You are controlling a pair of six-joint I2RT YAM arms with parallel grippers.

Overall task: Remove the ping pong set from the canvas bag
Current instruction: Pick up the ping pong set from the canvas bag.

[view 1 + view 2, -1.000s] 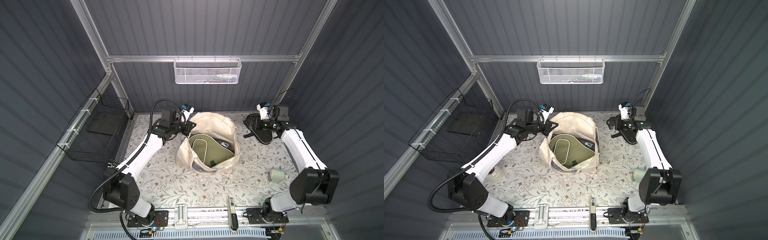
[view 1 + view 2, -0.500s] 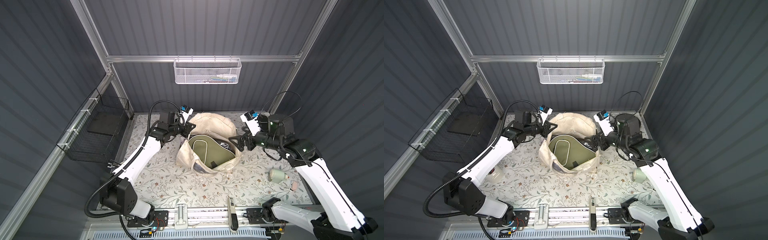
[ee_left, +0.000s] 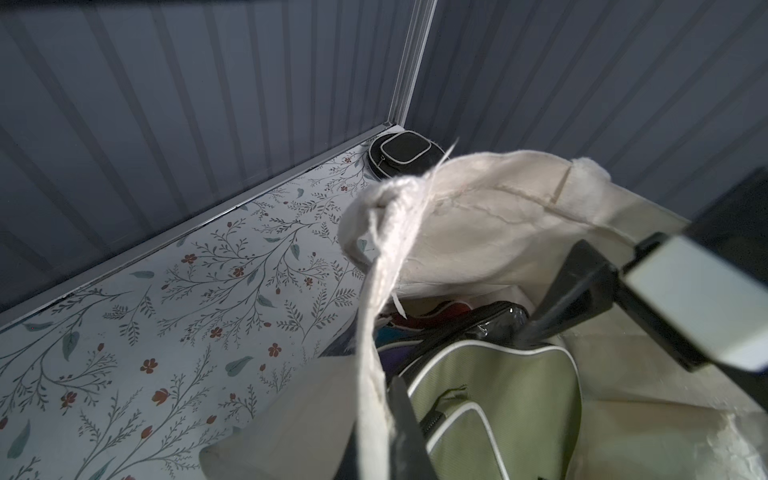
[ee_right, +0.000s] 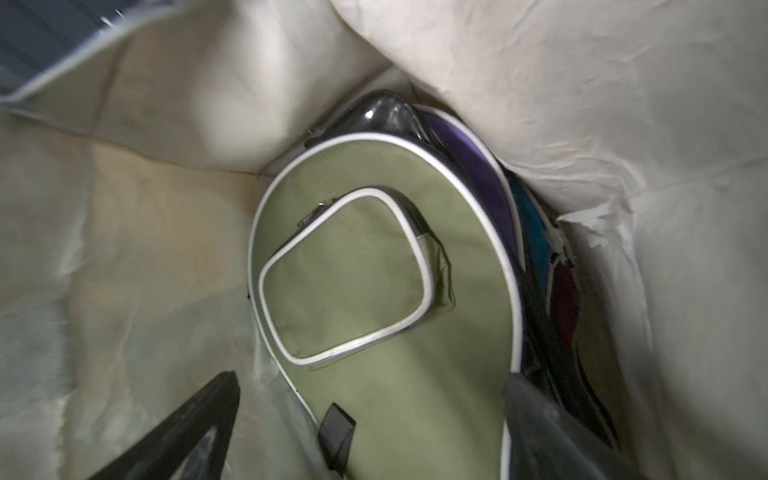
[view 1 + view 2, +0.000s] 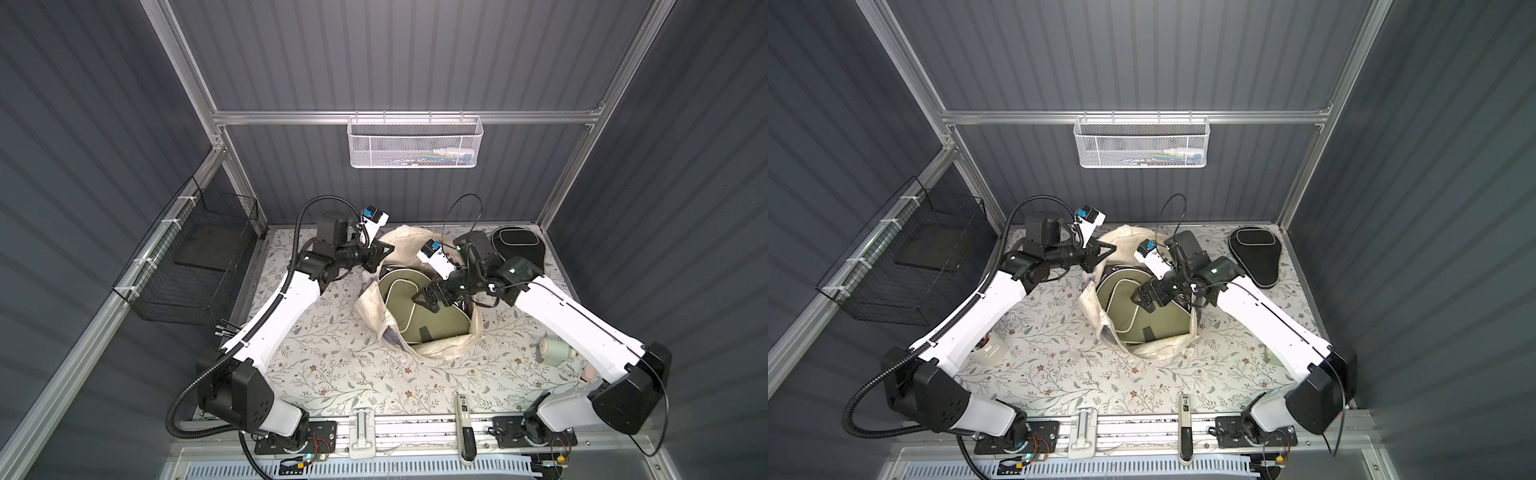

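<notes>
The left arm (image 5: 274,316) is stretching forward, the left gripper (image 5: 374,269) clamping the bag (image 5: 442,349) by its rim at the tabletop's (image 5: 332,374) middle. The right arm (image 5: 573,320) is bending inward, the right gripper (image 5: 428,298) hanging spread wide above the olive case (image 5: 432,328) inside the bag.

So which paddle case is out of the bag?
The black case, flat on the table in the far corner. The olive case sits inside the bag.
</notes>
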